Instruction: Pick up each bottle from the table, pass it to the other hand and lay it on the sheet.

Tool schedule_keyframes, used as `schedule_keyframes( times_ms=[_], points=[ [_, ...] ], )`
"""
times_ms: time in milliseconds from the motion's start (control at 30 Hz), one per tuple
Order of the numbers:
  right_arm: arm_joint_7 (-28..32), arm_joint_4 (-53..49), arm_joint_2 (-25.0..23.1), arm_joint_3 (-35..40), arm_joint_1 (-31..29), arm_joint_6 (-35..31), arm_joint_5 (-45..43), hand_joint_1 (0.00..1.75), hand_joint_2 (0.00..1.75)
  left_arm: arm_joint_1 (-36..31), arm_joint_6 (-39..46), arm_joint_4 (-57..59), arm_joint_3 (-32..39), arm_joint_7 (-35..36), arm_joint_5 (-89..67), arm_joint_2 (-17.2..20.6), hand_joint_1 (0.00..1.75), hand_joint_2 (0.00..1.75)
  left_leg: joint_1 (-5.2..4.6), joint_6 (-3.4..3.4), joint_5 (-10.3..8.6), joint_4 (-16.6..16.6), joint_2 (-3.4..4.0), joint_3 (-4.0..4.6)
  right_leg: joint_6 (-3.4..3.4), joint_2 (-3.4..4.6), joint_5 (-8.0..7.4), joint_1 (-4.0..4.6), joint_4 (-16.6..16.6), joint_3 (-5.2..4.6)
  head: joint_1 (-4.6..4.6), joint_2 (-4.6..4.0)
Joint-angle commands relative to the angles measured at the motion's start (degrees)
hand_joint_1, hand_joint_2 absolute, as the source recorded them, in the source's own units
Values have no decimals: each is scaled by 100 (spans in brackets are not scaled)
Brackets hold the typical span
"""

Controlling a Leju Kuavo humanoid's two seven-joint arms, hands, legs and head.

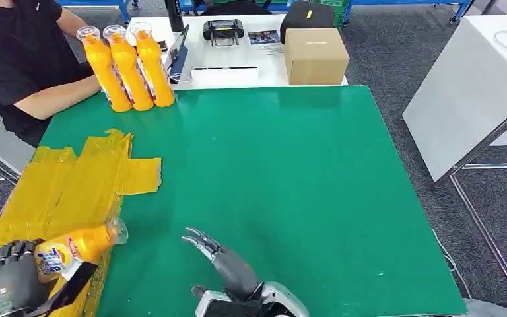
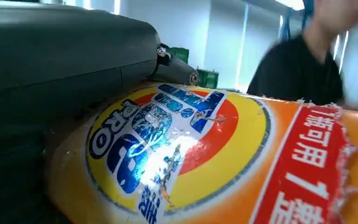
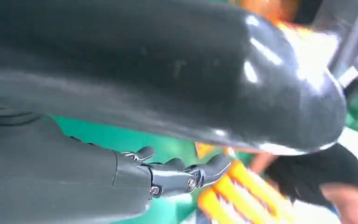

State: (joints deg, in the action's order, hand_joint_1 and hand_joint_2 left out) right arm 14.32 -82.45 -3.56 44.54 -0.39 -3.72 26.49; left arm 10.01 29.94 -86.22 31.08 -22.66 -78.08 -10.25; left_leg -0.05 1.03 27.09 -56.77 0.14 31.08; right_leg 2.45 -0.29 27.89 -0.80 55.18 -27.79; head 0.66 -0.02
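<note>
Your left hand (image 1: 6,281) holding an orange bottle (image 1: 79,247) over the yellow sheet (image 1: 72,185), your right hand (image 1: 221,257) empty with fingers apart above the green table (image 1: 304,185), three more orange bottles (image 1: 132,66) standing by a person's arm (image 1: 59,96)

A robotics lab or test room is suggested by a green-covered worktop (image 1: 317,198), grey carpet floor (image 1: 396,53), a cardboard box (image 1: 315,56) and a handheld controller (image 1: 223,30) on white tables.

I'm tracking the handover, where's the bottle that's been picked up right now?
Head view, lower left: the orange bottle is gripped in the left robot hand above the yellow sheet.
</note>
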Motion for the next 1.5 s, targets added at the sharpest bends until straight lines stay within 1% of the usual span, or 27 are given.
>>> schedule_keyframes(
  times_ms=[33, 67, 100, 133, 200, 233, 300, 400, 467, 500, 533, 567, 633, 667, 733, 800, 833, 867, 900, 933, 967, 1033, 1200, 1367, 1433, 1467, 1500],
  points=[
    [727, -2134, 62, -1025, 802, -576, -369, 0, 0, 189, 18, 809, 69, 109, -969, -327, 175, 175, 7, -3, 7, -6, -8, 2, -6, -4, 5, 7, -3, 5, 0, 0],
    [740, -2167, 43, -1084, 808, -524, -456, 0, 0, 205, 115, 969, -85, 222, -1192, -297, 175, 175, -4, -1, 2, -3, -9, 6, -3, -6, 5, -3, 3, -4, 0, 0],
    [749, -2152, 38, -1101, 790, -483, -480, 0, 0, 280, 149, 1088, -386, 431, -1192, -120, 175, 175, 3, -3, 5, -5, -9, 3, -5, -5, 5, 3, -1, 3, -2, 0],
    [749, -2152, 38, -1101, 790, -483, -480, 0, 0, 280, 149, 1088, -386, 431, -1192, -120, 175, 175, 3, -3, 3, 2, -8, -4, -6, -5, 2, 4, -8, 9, 0, 0],
    [769, -1943, 23, -1121, 698, -409, -446, 0, 0, 271, 300, 1555, -1433, 1292, -1192, 357, 175, 175, 17, -9, 4, 4, -7, -13, -15, -2, -2, 18, -20, 22, 0, 0],
    [778, -1913, 21, -1120, 681, -391, -451, 0, 0, 278, 293, 1627, -1659, 1465, -1192, 484, 175, 175, 11, -8, 3, 8, -1, -16, -13, 3, -4, 12, -20, 23, 0, 0],
    [803, -1840, 8, -1127, 640, -368, -462, 0, 0, 208, 398, 1886, -2172, 1746, -1192, 607, 175, 175, -7, -5, -8, 14, -29, -22, -6, -26, 0, -6, -12, 21, 0, 0],
    [803, -1840, 8, -1127, 640, -368, -462, 0, 0, 208, 398, 1886, -2172, 1746, -1192, 607, 175, 175, -4, -9, -9, 12, -19, -37, -11, -16, -3, -3, -10, -16, 2, 0],
    [807, -1828, 11, -1122, 626, -345, -475, 0, 0, 192, 373, 1944, -2250, 1757, -1192, 637, 175, 175, 11, -16, -12, 10, -18, -26, -18, -14, -14, 13, -16, -22, 4, 0],
    [804, -1810, 3, -1129, 602, -321, -489, 0, 0, 155, 246, 2033, -2370, 1746, -1192, 660, 133, 175, -2, -11, -7, 13, -35, -37, -10, -33, -3, -1, -11, -9, 4, 0],
    [798, -1791, 3, -1137, 577, -297, -507, 0, 0, 161, 300, 2040, -2451, 1835, -1192, 734, 0, 175, 3, -12, -7, 12, -32, -37, -10, -31, -5, 4, -14, -7, 2, 0],
    [791, -1770, -13, -1151, 568, -269, -517, 0, 0, 118, 166, 2098, -2537, 1952, -1192, 705, 0, 175, 6, -15, -12, 14, -27, -36, -12, -25, -11, 8, -19, -7, 4, 0],
    [781, -1725, -38, -1168, 556, -250, -523, 0, 0, 117, 188, 2055, -2365, 1866, -1192, 612, 0, 175, 9, -17, -13, 13, -22, -36, -14, -18, -14, 10, -20, -5, 2, 0],
    [780, -1716, -45, -1175, 561, -243, -524, 0, 0, 126, 187, 2013, -2293, 1808, -1190, 572, 0, 0, -3, -14, -8, 12, -35, -59, -9, -33, -1, -3, -10, 18, 2, 0],
    [778, -1689, -61, -1199, 568, -205, -533, 0, 0, 148, 107, 1850, -1979, 1423, -1192, 411, 0, 0, -5, -14, -10, 11, -44, -63, -11, -44, -4, -6, -12, 26, 4, 0],
    [777, -1655, -68, -1208, 561, -176, -528, 0, 0, 200, 31, 1711, -1886, 1279, -1192, 385, 0, 0, -2, -9, -15, 7, -49, -54, -13, -50, -11, -2, -13, 22, 4, 0],
    [777, -1643, -65, -1211, 555, -167, -530, 0, 0, 210, 26, 1684, -1880, 1270, -1192, 391, 0, 0, 1, -9, -21, 8, -46, -45, -15, -46, -19, 2, -18, 15, 4, 0],
    [780, -1627, -78, -1223, 553, -160, -530, 0, 0, 251, -3, 1633, -1922, 1377, -1192, 456, 0, 0, -13, -4, -12, 10, -52, -74, -10, -54, -4, -11, -10, 40, 4, 0],
    [783, -1621, -82, -1226, 552, -148, -530, 0, 0, 269, 5, 1625, -2030, 1524, -1192, 546, 0, 0, -8, -5, -15, 9, -44, -64, -11, -47, -9, -7, -11, 31, 2, 0],
    [783, -1621, -82, -1226, 552, -147, -530, 0, 0, 271, 6, 1623, -2031, 1542, -1192, 553, 0, 0, -17, -4, -13, 12, -54, -75, -9, -58, -1, -15, -7, 46, 4, 0],
    [784, -1617, -84, -1226, 551, -144, -530, 0, 0, 263, 4, 1622, -2014, 1555, -1192, 537, 0, 0, -1, -9, -22, 9, -32, -42, -17, -33, -21, 1, -16, 11, 2, 0],
    [784, -1617, -84, -1226, 551, -144, -530, 0, 0, 263, 4, 1622, -2014, 1555, -1192, 537, 0, 0, -18, -4, -13, 12, -57, -81, -10, -61, 1, -16, -8, 52, 7, 0],
    [782, -1604, -96, -1229, 564, -132, -521, 0, 0, 228, -13, 1589, -1865, 1497, -1192, 483, 0, 0, -10, -8, -15, 13, -45, -75, -13, -48, -6, -7, -15, 42, 4, 0],
    [802, -1595, -127, -1277, 650, -152, -481, 0, 0, 219, 441, 894, -1059, 811, -707, -44, 0, 0, -10, -5, -14, 7, -53, -67, -11, -56, -3, -7, -12, 38, 2, 0],
    [831, -1609, -151, -1277, 749, -193, -428, 0, 0, 229, 871, 287, -871, -127, 893, -380, 0, 0, -8, -4, -11, 1, -53, -60, -8, -60, 0, -6, -8, 34, 0, 0],
    [839, -1610, -170, -1265, 787, -265, -345, 0, 0, 244, 743, -3, -821, -460, 1714, -502, 0, 0, 7, -7, -12, -5, -35, -34, -14, -38, -12, 10, -16, 9, 2, 0],
    [836, -1616, -206, -1198, 827, -419, -102, 0, 0, 244, 99, -595, -692, -905, 2987, -780, 0, 0, -8, -4, -11, -2, -58, -53, -8, -68, 4, -6, -7, 29, 0, 0]
  ],
)
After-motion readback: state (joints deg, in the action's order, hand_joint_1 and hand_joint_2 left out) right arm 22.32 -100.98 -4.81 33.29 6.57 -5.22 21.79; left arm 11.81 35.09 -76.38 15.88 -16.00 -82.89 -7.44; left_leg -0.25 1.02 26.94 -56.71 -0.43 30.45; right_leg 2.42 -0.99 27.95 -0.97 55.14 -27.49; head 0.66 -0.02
